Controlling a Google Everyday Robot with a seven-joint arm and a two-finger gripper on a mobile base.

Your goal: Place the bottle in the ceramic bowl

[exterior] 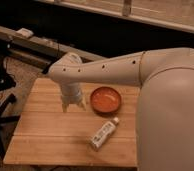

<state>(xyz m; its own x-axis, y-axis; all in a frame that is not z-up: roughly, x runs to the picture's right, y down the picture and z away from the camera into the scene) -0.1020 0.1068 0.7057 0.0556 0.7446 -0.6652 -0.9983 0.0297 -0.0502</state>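
The orange-red ceramic bowl (106,99) sits on the wooden table (45,135), right of centre, and holds nothing. The pale bottle (103,134) with a white cap and printed label lies on its side on the table just in front of the bowl, cap towards the bowl. My gripper (73,105) hangs from the white arm over the table, left of the bowl and behind-left of the bottle, apart from both and holding nothing.
My large white arm (165,100) fills the right side of the view and hides the table's right end. A dark counter (35,45) with a small white object runs behind the table. A black stand (0,100) is at the left.
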